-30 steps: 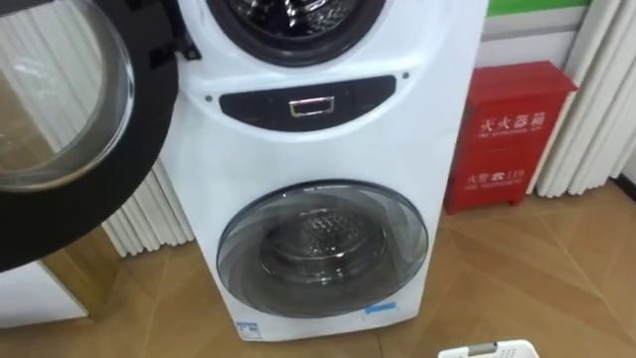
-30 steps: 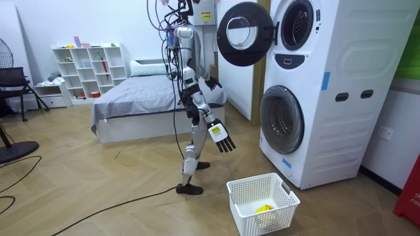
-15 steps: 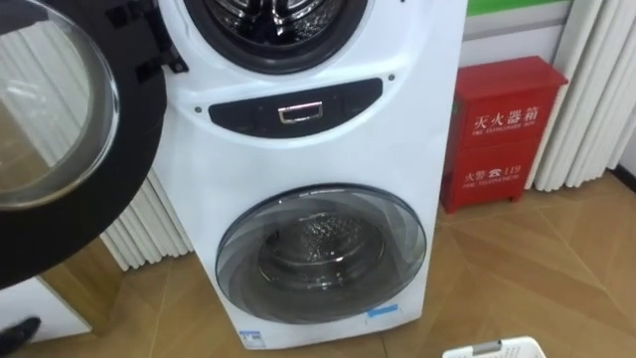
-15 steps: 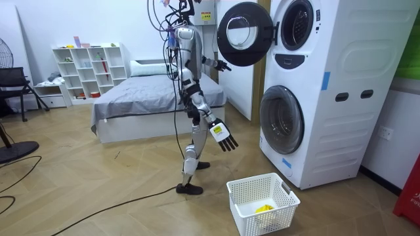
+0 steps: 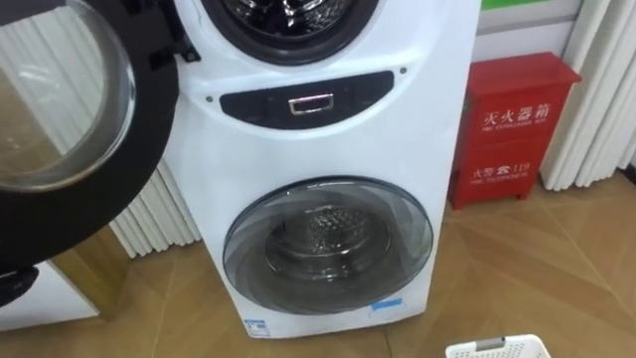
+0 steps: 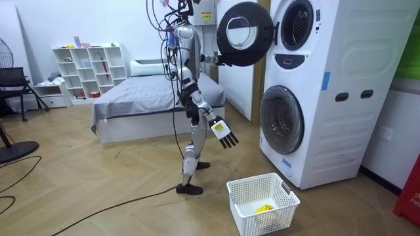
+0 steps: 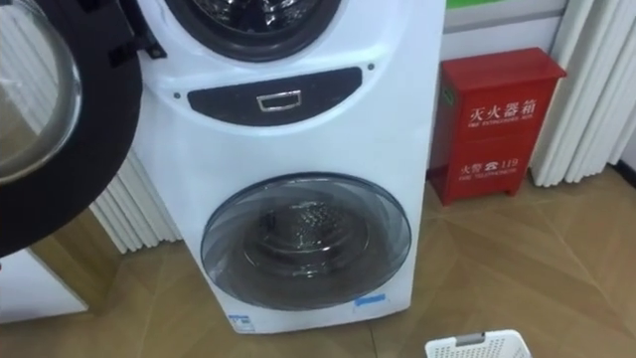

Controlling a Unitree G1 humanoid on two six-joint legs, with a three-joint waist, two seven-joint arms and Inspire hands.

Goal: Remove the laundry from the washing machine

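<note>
The washing machine (image 5: 328, 149) shows upper door (image 5: 60, 109) open, lower door (image 5: 328, 249) shut, red box (image 5: 517, 124) beside.

Lighting: bright, even indoor light with no hard shadows. The white front of the washing machine (image 5: 328, 139) is uniformly lit. The upper drum (image 5: 298, 15) is dark inside, with small glints on the metal. The open upper door (image 5: 55, 99) shows pale streaks in its glass. The lower door (image 5: 328, 247) has a soft sheen, and the drum behind it is dim. The wood floor (image 5: 537, 278) is mildly glossy.
</note>
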